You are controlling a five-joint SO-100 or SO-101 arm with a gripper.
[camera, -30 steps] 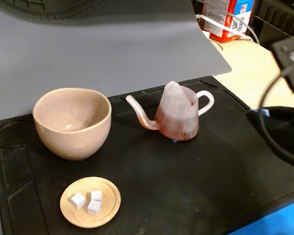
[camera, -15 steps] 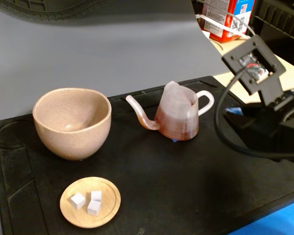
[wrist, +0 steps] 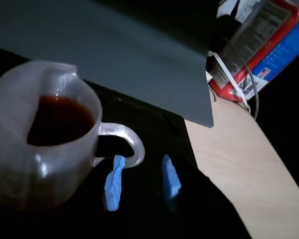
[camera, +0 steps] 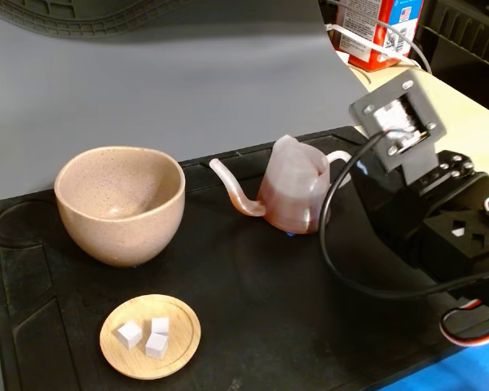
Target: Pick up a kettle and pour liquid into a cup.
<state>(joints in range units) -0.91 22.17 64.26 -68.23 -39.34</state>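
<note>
The open jaws (wrist: pixel 142 183) are just short of the kettle (wrist: pixel 42 134) handle; the red carton's (wrist: pixel 269 47) print seems too blurred to read.

Item count: one kettle (camera: pixel 293 191), one cup (camera: pixel 120 204), one wooden saucer (camera: pixel 179 346) carrying three white cubes (camera: pixel 145 334), one gripper (wrist: pixel 142 183) with two blue-tipped fingers (wrist: pixel 113 181), one red carton (camera: pixel 383 24).

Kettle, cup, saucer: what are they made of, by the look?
Kettle: translucent pinkish plastic, probably; frosted matte skin, dark liquid shows through the wall.
Cup: glazed ceramic, likely; beige-pink with fine dark speckles and a soft sheen.
Saucer: light wood, by its even tan colour and turned rim; grain too small to tell. It holds three white cubes, material unclear.
</note>
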